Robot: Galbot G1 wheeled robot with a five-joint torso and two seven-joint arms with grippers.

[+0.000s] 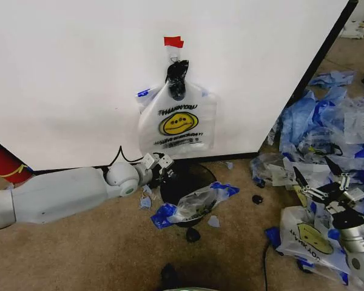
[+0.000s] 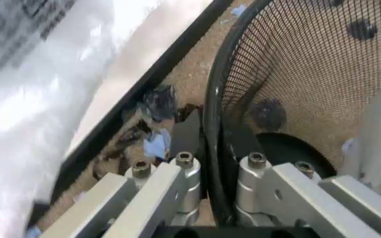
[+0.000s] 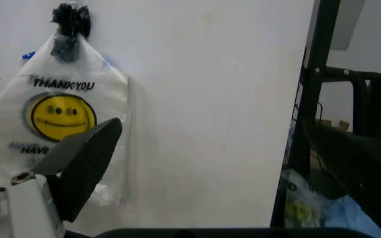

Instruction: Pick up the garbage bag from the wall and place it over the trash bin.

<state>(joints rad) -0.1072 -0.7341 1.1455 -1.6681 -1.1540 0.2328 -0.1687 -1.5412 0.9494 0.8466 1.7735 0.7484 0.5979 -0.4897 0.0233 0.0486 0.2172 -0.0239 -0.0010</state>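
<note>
**Spotter:** Starting at your left, what have you got?

**Operator:** My left end effector (image 1: 164, 171) is low by the foot of the wall (image 1: 67, 73), right at the trash bin (image 1: 188, 182). In the left wrist view its fingers (image 2: 177, 183) stand on either side of the wire rim, one outside and one inside the mesh. It looks closed on the rim, though I can't swear the pads are pressing.

**Spotter:** And the garbage bag?

**Operator:** The garbage bag (image 1: 177, 121) hangs flat on the wall under the red tape (image 1: 173, 41), its handles bunched on a black hook, directly above the bin and apart from it.

**Spotter:** Right side?

**Operator:** My right end effector (image 1: 318, 182) is spread open, holding nothing, hovering over the heap of bags (image 1: 327, 127) on the carpet, well away from the wall.

**Spotter:** So how do you play it?

**Operator:** I'd judge the bin needs steadying first: keep the left grip square on the rim so thin wire doesn't twist. A loose bag (image 1: 197, 203) lies across the bin's front edge and could foul the opening. For the pick, I'd take the hanging bag high, near the bunched handles, and lift it off the hook rather than tug the thin film.
</note>
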